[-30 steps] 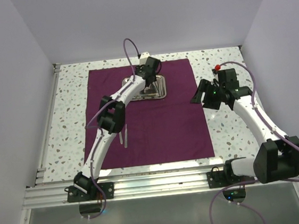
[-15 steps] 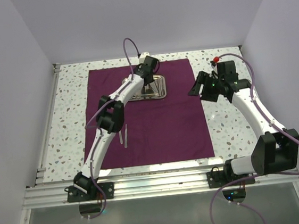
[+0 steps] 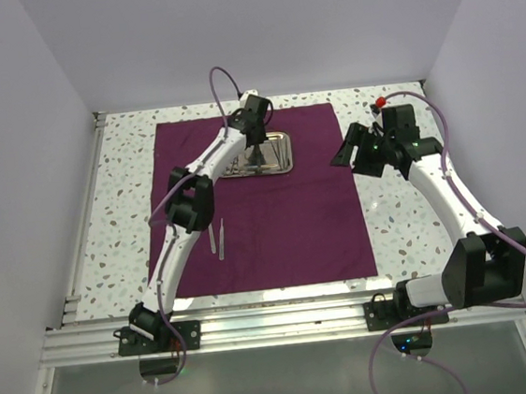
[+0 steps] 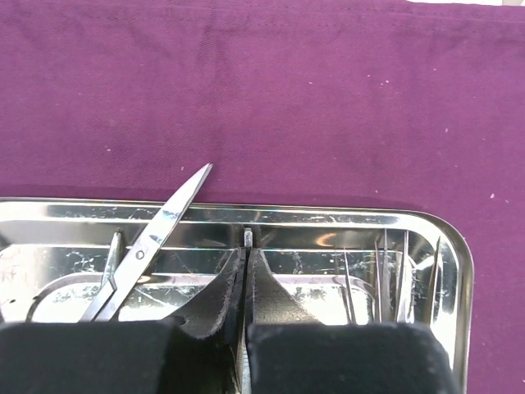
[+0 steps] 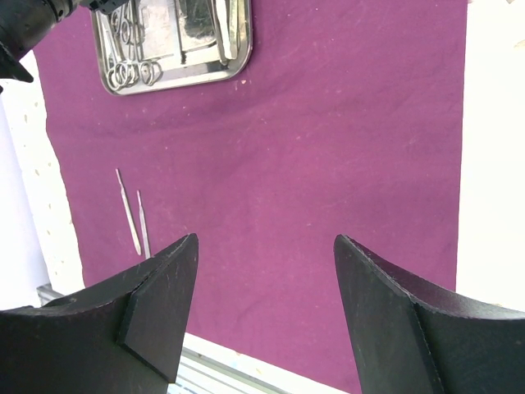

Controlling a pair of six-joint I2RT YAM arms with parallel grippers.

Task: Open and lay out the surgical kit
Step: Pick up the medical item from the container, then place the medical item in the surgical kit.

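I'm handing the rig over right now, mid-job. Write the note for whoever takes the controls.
Left gripper: shut inside the steel tray, apparently pinching a thin instrument.
Right gripper: open, empty, by the right edge of the cloth.
Done: cloth spread flat; two slim tools laid out near its left edge.
Left: scissors, ring-handled instruments and other pieces in the tray to lay out.

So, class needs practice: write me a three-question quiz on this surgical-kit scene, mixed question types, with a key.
1. True or false: the right tool is shut.
2. How many instruments lie on the cloth outside the steel tray?
3. The left tool, shut on a thin instrument, hangs over: A the steel tray, B bare table, C the cloth's near edge.
Key: 1 false, it is open; 2 two; 3 A.
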